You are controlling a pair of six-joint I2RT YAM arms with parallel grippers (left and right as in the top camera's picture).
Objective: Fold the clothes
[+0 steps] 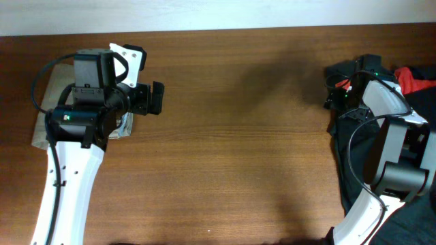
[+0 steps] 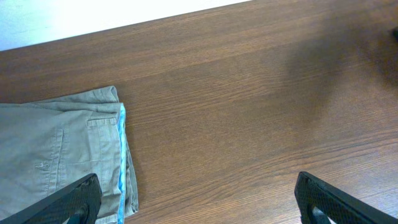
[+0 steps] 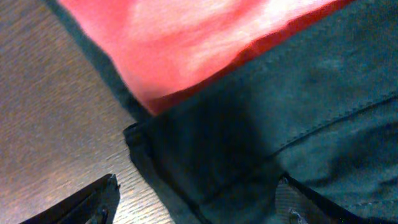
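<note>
A folded khaki garment [image 2: 56, 149] with a light blue edge lies at the table's left; in the overhead view [image 1: 48, 95] my left arm covers most of it. My left gripper [image 1: 155, 99] is open and empty above bare wood just right of it; it also shows in the left wrist view [image 2: 198, 202]. At the right edge lies a pile with a dark garment [image 3: 280, 118] and a red garment [image 3: 180, 37], also seen from overhead [image 1: 414, 78]. My right gripper [image 3: 196, 205] is open, low over the dark garment's corner, one finger over wood; overhead it sits at the pile's left edge [image 1: 338, 92].
The brown wooden table [image 1: 238, 136] spans the view. A white wall strip runs along the back edge [image 1: 218, 13]. My right arm's base and cable [image 1: 388, 177] stand over the dark pile at the right.
</note>
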